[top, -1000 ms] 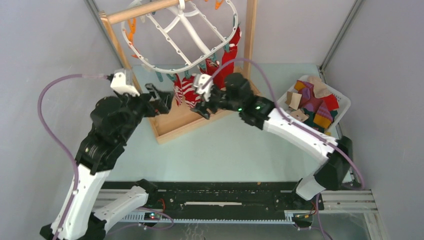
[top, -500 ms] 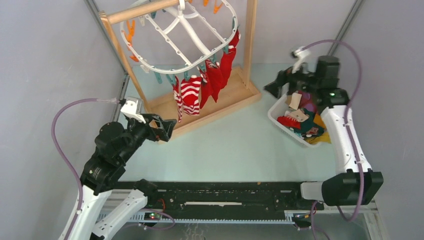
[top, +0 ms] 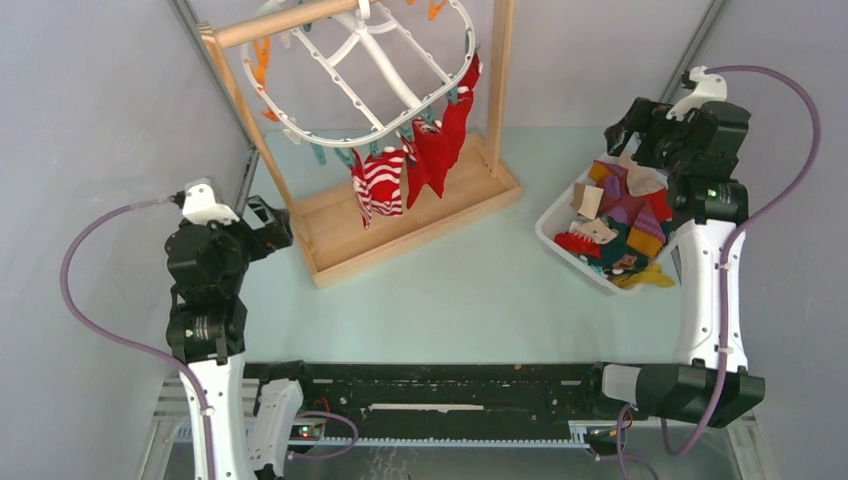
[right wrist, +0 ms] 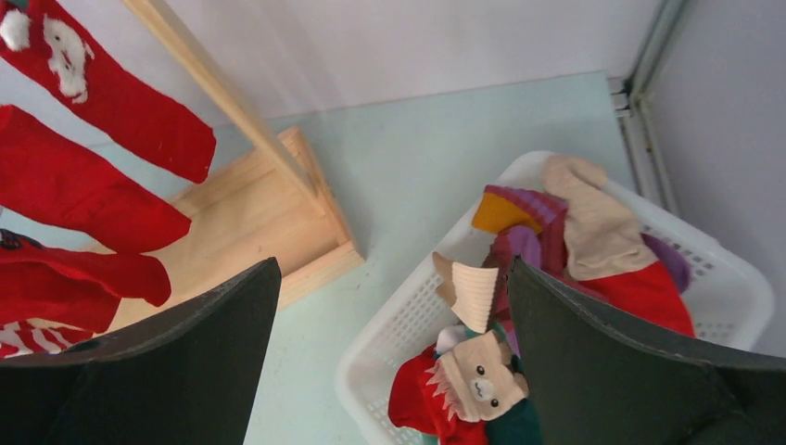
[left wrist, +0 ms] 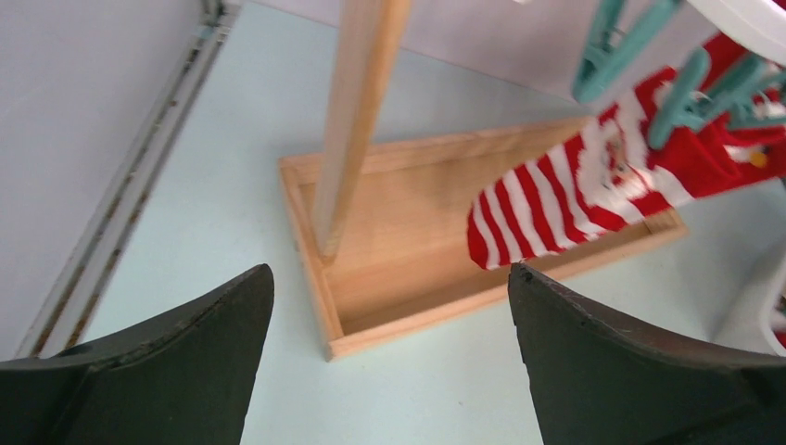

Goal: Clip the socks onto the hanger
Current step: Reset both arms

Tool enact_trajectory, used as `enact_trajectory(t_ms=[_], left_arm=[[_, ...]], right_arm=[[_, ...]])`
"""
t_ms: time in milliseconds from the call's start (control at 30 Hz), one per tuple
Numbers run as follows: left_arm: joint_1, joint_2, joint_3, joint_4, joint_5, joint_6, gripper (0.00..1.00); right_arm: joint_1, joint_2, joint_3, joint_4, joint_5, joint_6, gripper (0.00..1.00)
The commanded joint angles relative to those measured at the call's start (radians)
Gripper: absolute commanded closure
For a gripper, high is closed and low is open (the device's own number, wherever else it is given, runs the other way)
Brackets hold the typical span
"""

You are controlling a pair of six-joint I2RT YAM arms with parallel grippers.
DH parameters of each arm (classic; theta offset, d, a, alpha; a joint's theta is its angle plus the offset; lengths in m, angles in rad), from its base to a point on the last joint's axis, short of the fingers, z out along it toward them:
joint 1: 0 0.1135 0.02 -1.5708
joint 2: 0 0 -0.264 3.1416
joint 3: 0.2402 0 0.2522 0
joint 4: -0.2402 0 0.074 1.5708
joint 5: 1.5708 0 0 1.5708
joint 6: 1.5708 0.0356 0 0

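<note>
Leftmost, the left arm (top: 205, 270) stands folded near the left edge of the smooth, pale green counter (top: 470, 290). Its jaws are spread wide with nothing between them, facing the wooden stand (top: 340, 248). That stand is light, bare timber: a shallow rectangular tray base with a raised lip, two square posts and a round top bar. From the bar hangs the hanger (top: 345, 143), a white plastic oval frame with pierced cross ribs, tilted towards the camera. Orange clothespins (top: 262, 60) dangle at its left rim and teal clothespins (top: 325, 155) along its near rim. Clipped to the near rim, the red-and-white striped sock (top: 380, 185) hangs over the tray, its knit showing a small white figure near the cuff in the left wrist view. Just beside it to the right hang the red socks (top: 435, 150), soft and limp, reaching down towards the tray's right end.

Further right, apart from the stand, a white plastic basket (top: 555, 240) with perforated walls sits on the counter. In it lies a loose heap of socks (top: 625, 215): purple, yellow, beige, red and teal. One beige sock (right wrist: 477, 375) carries a little bear face. The right arm (top: 700, 260) rises at the far right, and its jaws hang open above the basket's far end, gripping nothing
</note>
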Motion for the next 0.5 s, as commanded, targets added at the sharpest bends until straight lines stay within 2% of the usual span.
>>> enact_trajectory(t_ms=[0, 100, 233, 467], left_arm=[[0.102, -0.007, 0.084, 0.039, -0.088, -0.038, 0.00], [0.134, 0.020, 0.173, 0.038, -0.097, -0.050, 0.00], [0.134, 0.061, 0.336, -0.042, -0.076, -0.035, 0.00], [0.134, 0.026, 0.413, -0.069, 0.058, -0.101, 0.00]], right_arm=[[-0.013, -0.053, 0.062, -0.017, 0.072, 0.041, 0.00], [-0.019, -0.061, 0.077, -0.018, 0.065, 0.031, 0.00], [-0.042, -0.066, 0.114, -0.018, 0.023, 0.058, 0.00], [-0.070, -0.084, 0.192, -0.024, -0.018, 0.104, 0.00]])
